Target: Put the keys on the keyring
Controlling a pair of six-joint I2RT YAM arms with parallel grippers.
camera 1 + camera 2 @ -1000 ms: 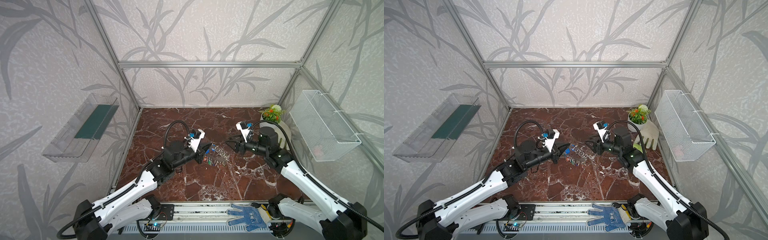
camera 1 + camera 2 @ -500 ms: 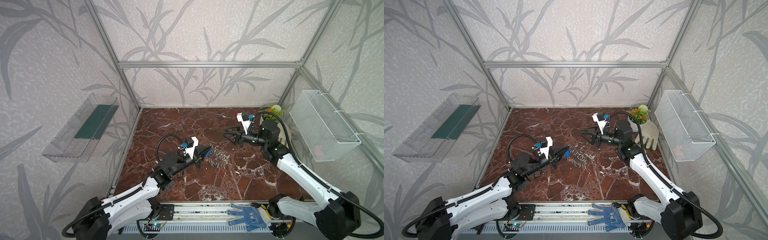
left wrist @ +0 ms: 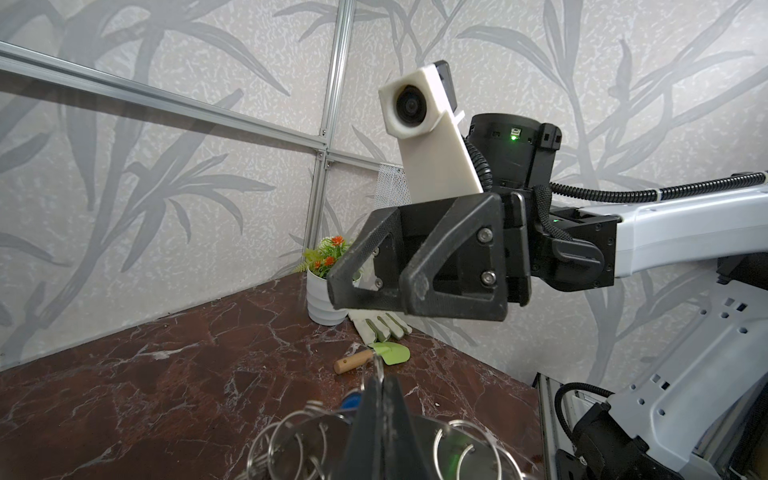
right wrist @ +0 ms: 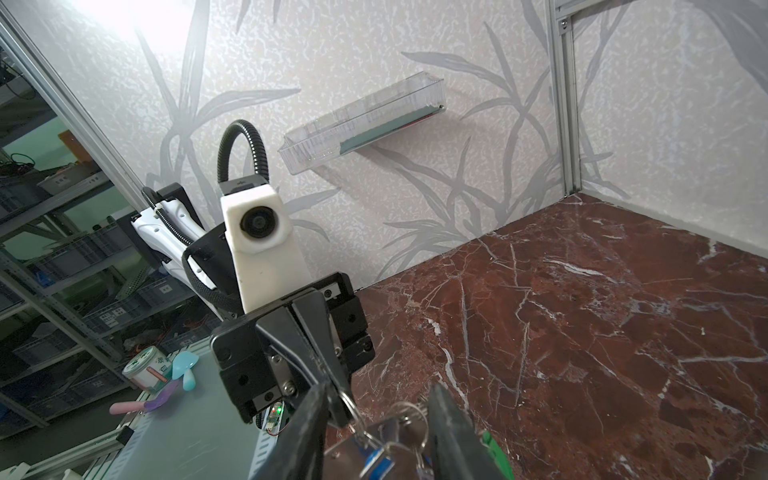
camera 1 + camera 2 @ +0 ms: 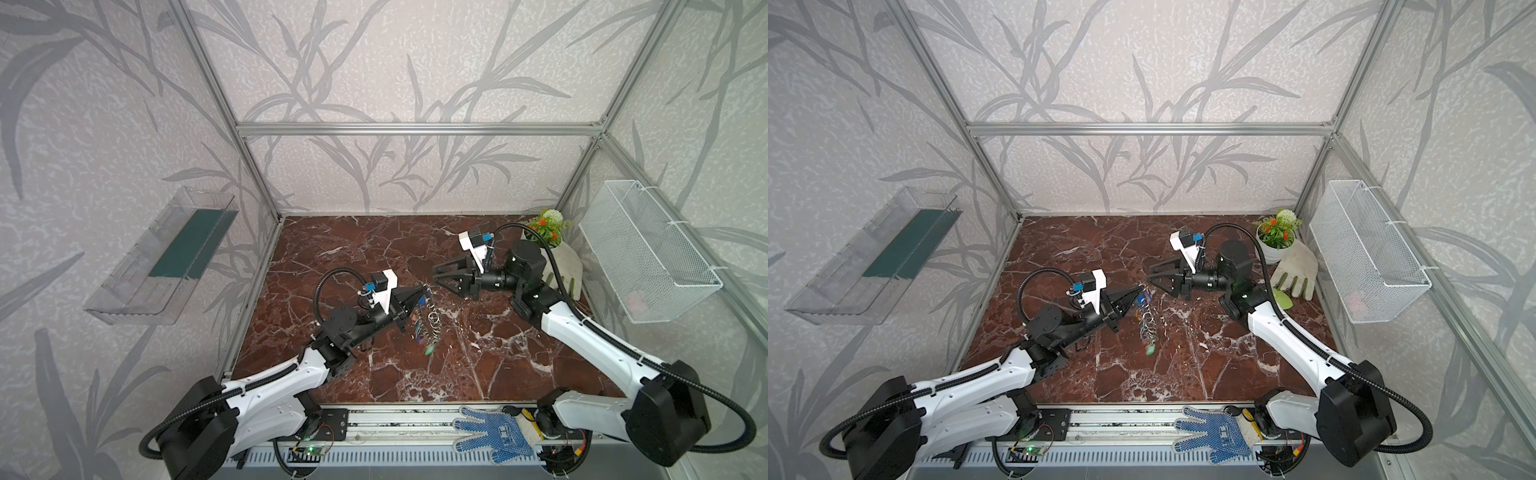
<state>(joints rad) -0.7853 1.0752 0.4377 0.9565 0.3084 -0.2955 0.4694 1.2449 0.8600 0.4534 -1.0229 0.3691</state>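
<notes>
Left tool (image 5: 419, 294) is pinched tight on the keyring (image 5: 431, 319), gripping it at its top edge and holding the whole bunch clear of the counter (image 5: 457, 365). That's why the disc hangs edge-down below the tool's tip, with the wire split rings (image 3: 291, 436) fanning out loose instead of lying flat in a tangle. Smart hold: a hanging ring gives the other arm something to reach from the side.

Dangling lowest under that tool is a green-tagged key (image 5: 430, 350), and a blue tag (image 4: 376, 457) sits higher, close under the tip. Both look like part of the bunch, though I can't make out whether each is actually threaded on a ring.

Now the right tool (image 5: 436, 274): level, pointing straight at the left one, jaws apart, nothing in them. From its own wrist camera the bunch sits right between its two fingers (image 4: 453, 449), blue tag dead centre. To me that reads as lining up a pinch on a key or a split ring while the left arm plays the vice. The risk as I see it: the bunch hangs free, so a closing jaw could nudge it aside rather than catch it.
</notes>
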